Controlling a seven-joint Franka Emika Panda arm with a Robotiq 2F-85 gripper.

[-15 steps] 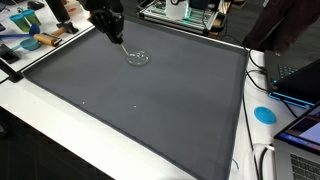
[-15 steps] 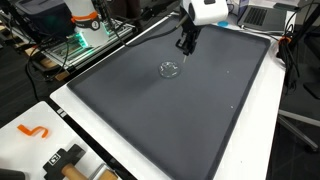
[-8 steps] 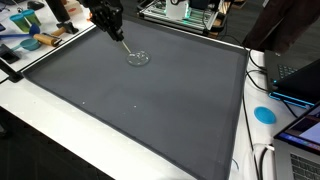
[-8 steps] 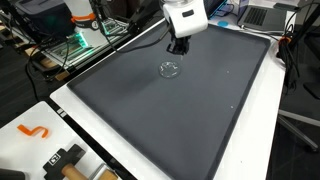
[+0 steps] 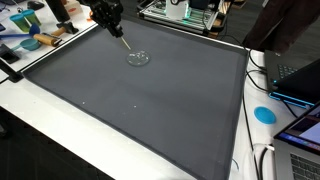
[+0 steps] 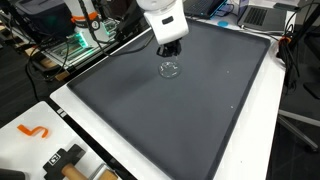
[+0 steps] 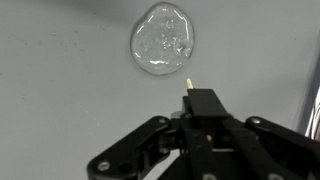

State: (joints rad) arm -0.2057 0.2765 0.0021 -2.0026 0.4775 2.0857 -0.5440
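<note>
My gripper (image 7: 203,98) is shut on a thin pale stick (image 7: 188,82) that pokes out past the fingertips. A small round clear puddle (image 7: 162,40) lies on the dark grey mat (image 7: 60,90) just ahead of the stick's tip. In both exterior views the gripper (image 5: 113,27) (image 6: 168,47) hangs a little above the mat, close beside the puddle (image 5: 137,57) (image 6: 171,69). The stick (image 5: 122,41) slants down toward the puddle. Its tip does not touch the puddle.
The mat (image 5: 150,110) covers a white table (image 6: 150,165). A blue disc (image 5: 264,114) and a laptop (image 5: 298,82) lie at one side. An orange hook (image 6: 33,131) and a black tool (image 6: 65,160) sit at a table corner. Clutter (image 5: 30,40) stands beyond the mat.
The gripper with the stick has moved a little sideways and still hangs close beside the puddle. The puddle has not moved.
</note>
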